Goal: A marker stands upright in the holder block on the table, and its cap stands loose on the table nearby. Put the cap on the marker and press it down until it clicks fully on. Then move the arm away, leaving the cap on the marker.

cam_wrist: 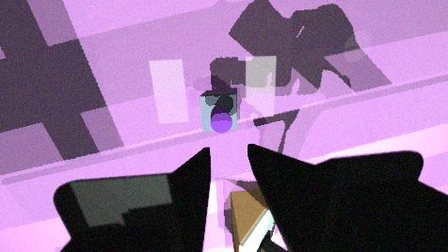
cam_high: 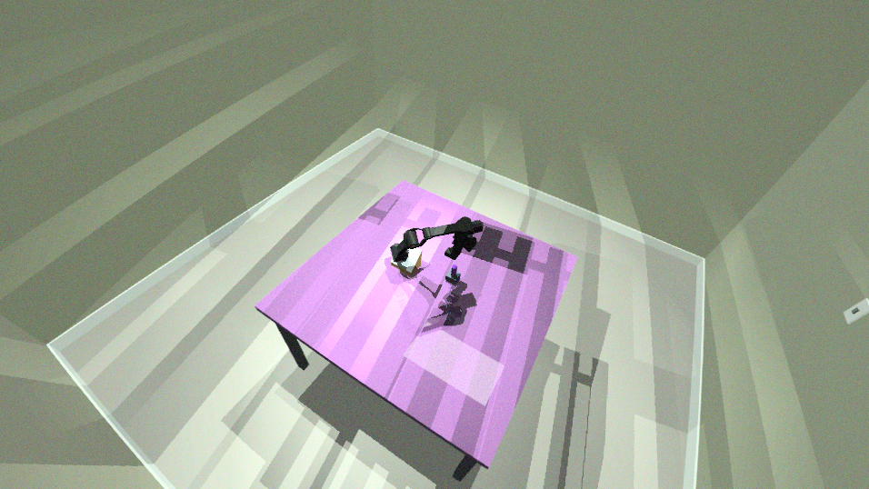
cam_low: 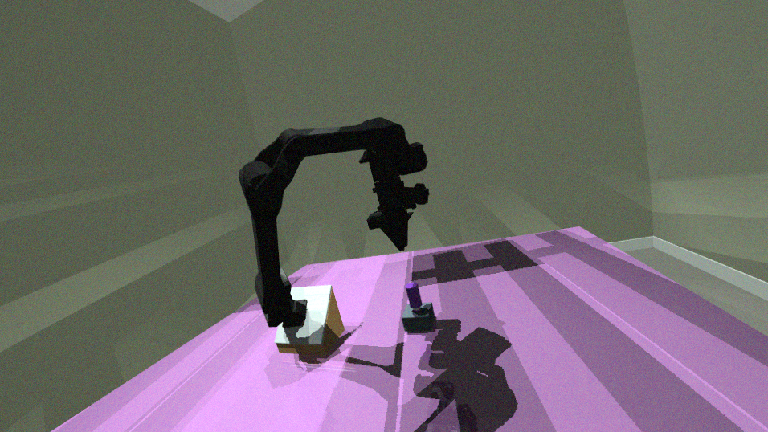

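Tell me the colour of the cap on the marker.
Purple; the cap shows best in the exterior view, standing above the dark holder block.

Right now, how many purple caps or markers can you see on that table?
1: a purple capped marker standing upright in the holder block, below the raised, open pincer. No loose cap shows.

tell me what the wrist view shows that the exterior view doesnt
Only the wrist view shows the gap between the pincer fingers: they stand apart with nothing between them, and it looks down on the purple cap's round top. Only the exterior view shows the whole arm arching from its base block, with the pincer well above the cap and apart from it. Both show the purple cap sitting on the marker in the holder block on the purple table.
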`<state>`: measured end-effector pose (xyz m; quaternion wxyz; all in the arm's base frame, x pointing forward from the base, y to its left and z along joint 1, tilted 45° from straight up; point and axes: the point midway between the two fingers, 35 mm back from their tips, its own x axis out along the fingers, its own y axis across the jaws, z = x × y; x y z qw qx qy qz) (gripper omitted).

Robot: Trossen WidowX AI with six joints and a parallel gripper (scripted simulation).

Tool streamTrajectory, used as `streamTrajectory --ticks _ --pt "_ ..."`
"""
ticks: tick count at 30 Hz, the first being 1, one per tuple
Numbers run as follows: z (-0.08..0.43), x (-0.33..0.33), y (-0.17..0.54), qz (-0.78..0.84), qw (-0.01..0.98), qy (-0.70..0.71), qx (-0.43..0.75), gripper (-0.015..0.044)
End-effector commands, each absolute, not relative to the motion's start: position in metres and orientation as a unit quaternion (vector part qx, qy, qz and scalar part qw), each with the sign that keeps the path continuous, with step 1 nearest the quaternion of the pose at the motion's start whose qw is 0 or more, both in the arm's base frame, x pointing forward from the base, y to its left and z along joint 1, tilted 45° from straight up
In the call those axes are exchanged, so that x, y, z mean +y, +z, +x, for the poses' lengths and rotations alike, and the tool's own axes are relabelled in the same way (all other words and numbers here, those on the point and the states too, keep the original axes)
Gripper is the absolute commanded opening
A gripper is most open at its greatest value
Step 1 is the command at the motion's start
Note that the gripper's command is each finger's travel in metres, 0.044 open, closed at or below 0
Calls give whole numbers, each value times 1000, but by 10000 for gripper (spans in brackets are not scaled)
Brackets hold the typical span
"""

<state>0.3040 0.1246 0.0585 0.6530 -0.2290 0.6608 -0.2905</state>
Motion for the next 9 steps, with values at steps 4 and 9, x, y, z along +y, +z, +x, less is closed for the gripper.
streamTrajectory --ticks 4,9 --pt "303 125 57 -229 650 -292 663 315" --pt "303 125 57 -229 650 -292 663 440"
